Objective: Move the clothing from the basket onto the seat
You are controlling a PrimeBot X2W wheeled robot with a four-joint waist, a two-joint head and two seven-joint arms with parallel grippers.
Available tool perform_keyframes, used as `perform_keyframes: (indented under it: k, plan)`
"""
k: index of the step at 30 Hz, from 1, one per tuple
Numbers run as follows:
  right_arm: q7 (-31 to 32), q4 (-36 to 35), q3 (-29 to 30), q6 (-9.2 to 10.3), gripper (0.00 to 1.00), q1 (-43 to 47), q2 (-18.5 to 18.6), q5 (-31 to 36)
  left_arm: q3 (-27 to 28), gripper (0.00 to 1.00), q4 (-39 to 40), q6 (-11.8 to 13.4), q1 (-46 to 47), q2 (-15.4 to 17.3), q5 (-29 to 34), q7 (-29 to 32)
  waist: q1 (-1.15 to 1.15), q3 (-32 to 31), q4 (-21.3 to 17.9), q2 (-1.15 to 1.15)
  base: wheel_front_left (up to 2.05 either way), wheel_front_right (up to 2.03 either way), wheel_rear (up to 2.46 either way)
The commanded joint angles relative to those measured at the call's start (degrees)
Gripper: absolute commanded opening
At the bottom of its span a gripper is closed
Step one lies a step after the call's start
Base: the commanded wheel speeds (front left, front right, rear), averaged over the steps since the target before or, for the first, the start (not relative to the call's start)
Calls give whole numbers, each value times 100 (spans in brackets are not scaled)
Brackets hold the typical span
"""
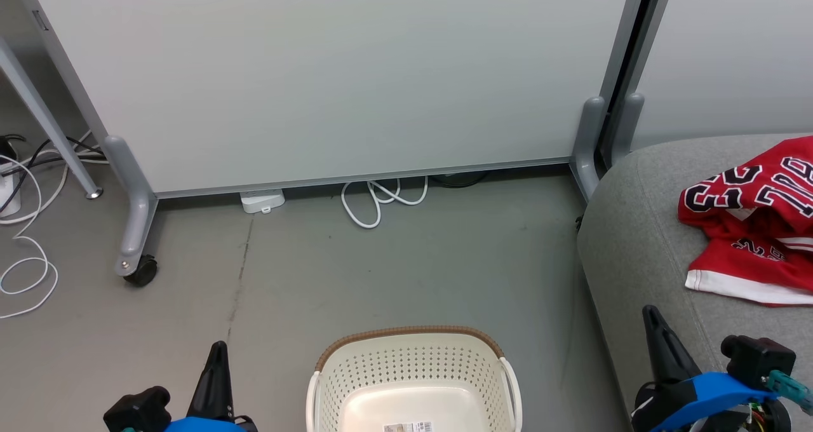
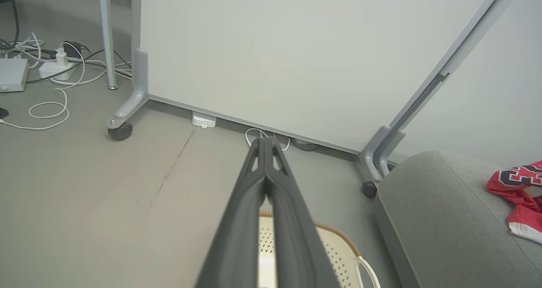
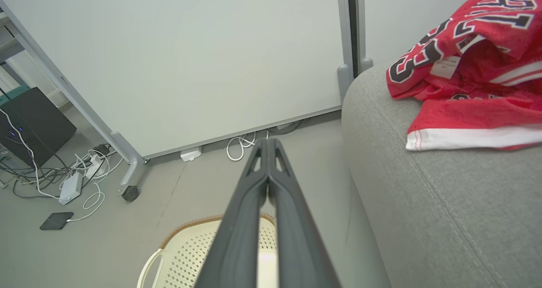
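The red clothing [image 1: 752, 219] with white trim and black-and-white numbers lies crumpled on the grey seat [image 1: 641, 241] at the right; it also lies there in the right wrist view [image 3: 470, 80] and left wrist view [image 2: 518, 190]. The cream basket [image 1: 413, 381] with a brown rim stands on the floor at the bottom centre, its inside bare except a label. My left gripper [image 1: 218, 349] is shut and holds nothing, left of the basket. My right gripper [image 1: 649, 314] is shut and holds nothing, over the seat's front edge. Both wrist views show fingers pressed together [image 2: 266, 142] [image 3: 267, 142].
A pale partition panel [image 1: 330, 76] on grey wheeled feet [image 1: 136, 267] stands behind the basket. White cables [image 1: 381, 200] and a small white box [image 1: 262, 200] lie at its base. More cables and power strips [image 3: 70, 186] lie on the floor at the left.
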State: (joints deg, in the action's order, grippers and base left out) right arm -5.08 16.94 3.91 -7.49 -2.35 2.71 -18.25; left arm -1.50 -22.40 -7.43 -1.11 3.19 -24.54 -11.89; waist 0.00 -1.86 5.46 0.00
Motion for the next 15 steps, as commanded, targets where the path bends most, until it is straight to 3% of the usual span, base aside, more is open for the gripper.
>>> perform_keyframes:
  k: [1, 15]
  plan:
    - [42, -121, 18, 0, 0, -124, 16, -314, 61, 0, 132, -1, 189, 13, -273, 63, 0, 3, -9, 0, 0, 0, 0]
    - [245, -177, 54, 0, 0, -177, 18, -1684, 204, 0, 278, -2, 305, 5, -1528, 401, 0, 28, -75, 0, 0, 0, 0]
